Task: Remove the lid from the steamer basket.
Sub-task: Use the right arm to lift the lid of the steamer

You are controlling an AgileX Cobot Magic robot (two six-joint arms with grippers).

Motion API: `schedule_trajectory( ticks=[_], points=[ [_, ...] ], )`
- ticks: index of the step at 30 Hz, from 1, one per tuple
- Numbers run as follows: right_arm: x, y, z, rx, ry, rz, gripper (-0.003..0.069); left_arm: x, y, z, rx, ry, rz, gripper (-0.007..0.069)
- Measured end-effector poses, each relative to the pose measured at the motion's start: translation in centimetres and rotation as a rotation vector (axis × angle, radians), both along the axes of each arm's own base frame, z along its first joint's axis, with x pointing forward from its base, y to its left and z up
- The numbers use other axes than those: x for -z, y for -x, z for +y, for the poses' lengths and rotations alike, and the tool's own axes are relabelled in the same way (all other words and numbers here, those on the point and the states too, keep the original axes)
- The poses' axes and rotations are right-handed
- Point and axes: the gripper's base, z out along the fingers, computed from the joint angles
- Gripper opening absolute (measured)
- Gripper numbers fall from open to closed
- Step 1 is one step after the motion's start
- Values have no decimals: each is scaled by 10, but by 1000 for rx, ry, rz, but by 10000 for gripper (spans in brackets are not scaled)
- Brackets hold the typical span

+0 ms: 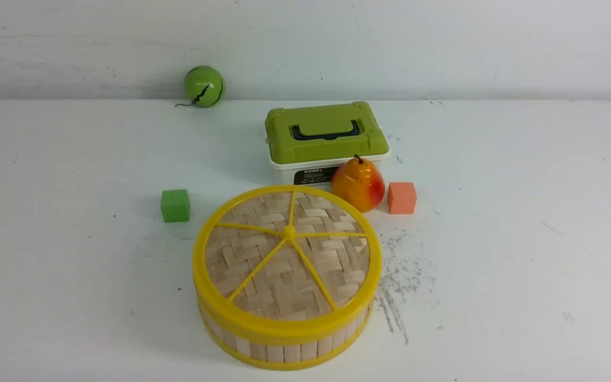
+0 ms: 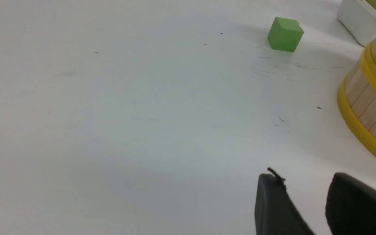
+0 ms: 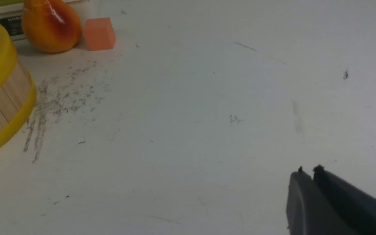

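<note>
Zero contact with the lid [image 1: 287, 249]: left gripper [image 2: 305, 182] parted, right gripper [image 3: 309, 171] closed; approach and rim grasp seemed due.

The left gripper [image 2: 304, 179] of black matte plastic holds its two fingers [image 2: 273, 205] parted, a clear gap between the tips. The right gripper [image 3: 309, 171] has its dark fingers [image 3: 338, 202] pressed together, tips almost touching.

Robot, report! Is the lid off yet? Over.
Left hand open, right hand shut, both empty. Lid on steamer basket, untouched. Pear just behind, nothing on top.
</note>
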Motion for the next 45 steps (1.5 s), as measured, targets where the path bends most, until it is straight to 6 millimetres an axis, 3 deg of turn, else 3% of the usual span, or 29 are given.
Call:
schedule_trajectory(
  ticks=[45],
  points=[
    [0, 0, 0, 0, 0, 0, 68, 0, 0, 1, -2, -30, -1, 239]
  ],
)
